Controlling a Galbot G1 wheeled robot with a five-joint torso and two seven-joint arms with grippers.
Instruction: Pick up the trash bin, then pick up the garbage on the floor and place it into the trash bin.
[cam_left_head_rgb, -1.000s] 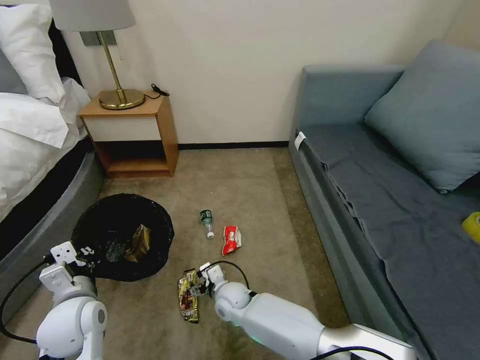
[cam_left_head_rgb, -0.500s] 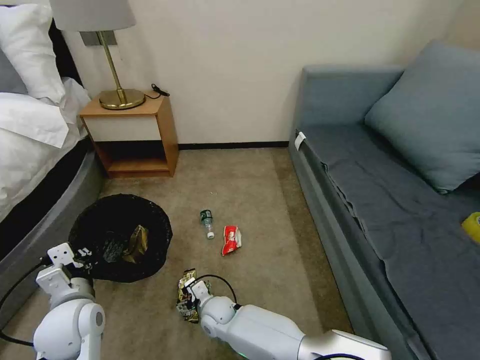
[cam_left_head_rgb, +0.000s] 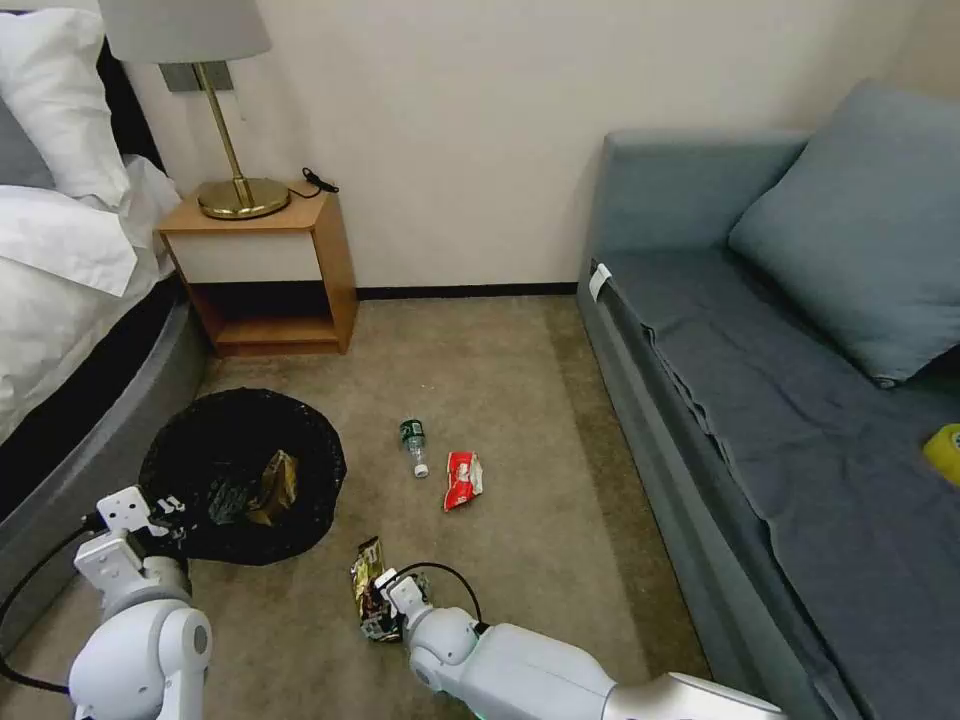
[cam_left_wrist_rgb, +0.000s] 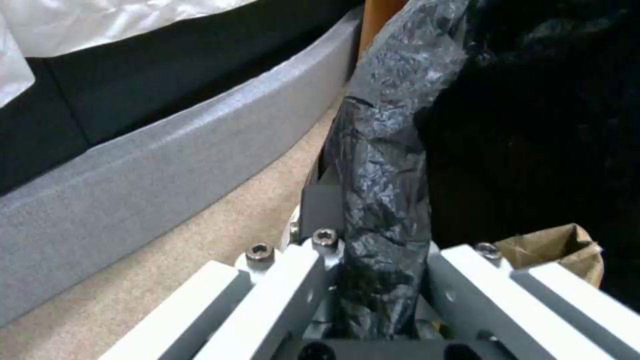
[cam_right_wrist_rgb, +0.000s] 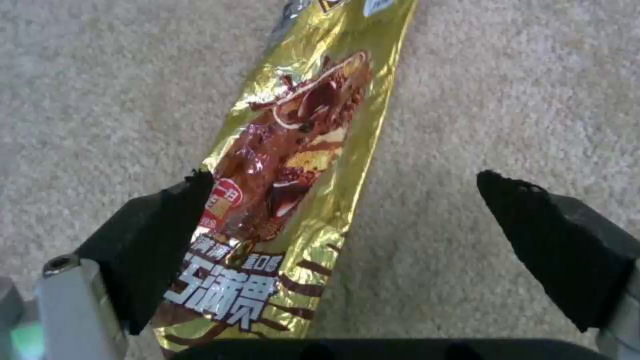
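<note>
Bottle (cam_left_head_rgb: 414, 446), red wrapper (cam_left_head_rgb: 462, 480) beyond pincer (cam_left_head_rgb: 383, 603)

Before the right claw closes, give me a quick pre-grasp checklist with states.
1. Right claw open: ok, fingers spread wide.
2. Yellow snack wrapper between the fingers: ok, though it sits against one finger, off-centre.
3. Wrapper flat on the carpet: ok.
4. Left claw clamped on the trash bin rim: ok, black bag pinched.
5. Bin opening unobstructed: ok, only a brown packet inside.
6. Claw low enough to pinch the wrapper: cannot tell.
</note>
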